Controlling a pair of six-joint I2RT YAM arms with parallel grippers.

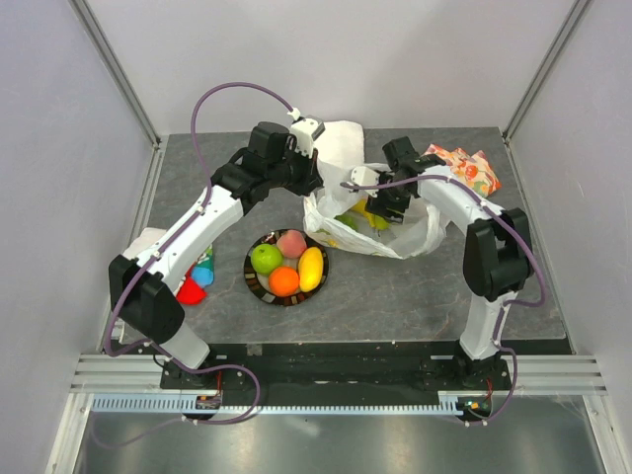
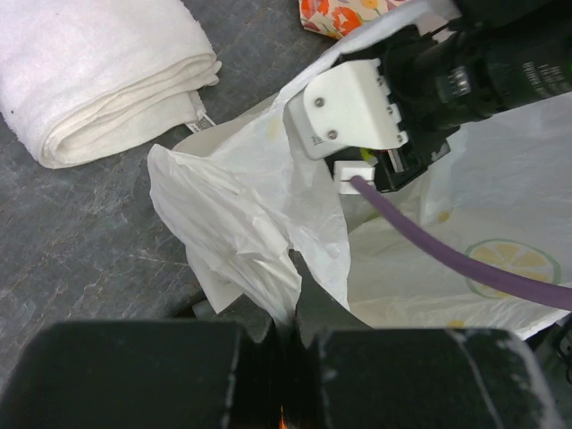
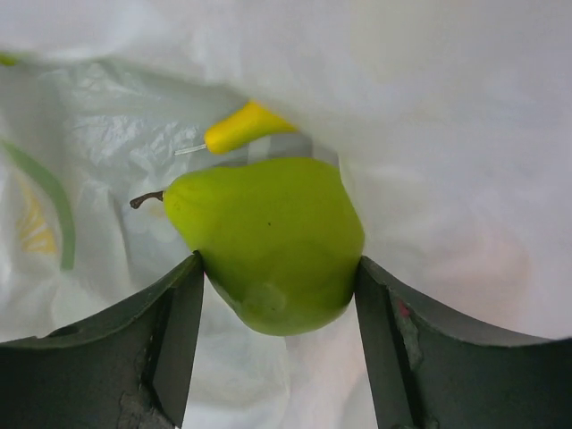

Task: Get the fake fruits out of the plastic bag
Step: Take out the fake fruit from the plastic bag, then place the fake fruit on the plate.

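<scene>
The white plastic bag (image 1: 415, 232) lies right of centre with its mouth open upward. My left gripper (image 1: 312, 184) is shut on the bag's crinkled edge (image 2: 241, 214) and holds it up; in the left wrist view the gripper (image 2: 291, 323) pinches the film. My right gripper (image 1: 388, 209) reaches into the bag. In the right wrist view this gripper (image 3: 279, 261) is shut on a green pear (image 3: 268, 237), with a jaw touching each side. A yellow banana tip (image 3: 239, 126) lies behind the pear. On the plate (image 1: 255, 283) sit a green apple (image 1: 266, 259), an orange (image 1: 284, 281), a yellow fruit (image 1: 311, 269) and a pink fruit (image 1: 290, 243).
A folded white cloth roll (image 2: 98, 80) lies behind the bag. Orange fruit-patterned fabric (image 1: 466, 168) lies at the back right. Red and blue-green objects (image 1: 196, 281) sit at the left beside the left arm. The right wrist (image 2: 447, 80) is close above the bag mouth.
</scene>
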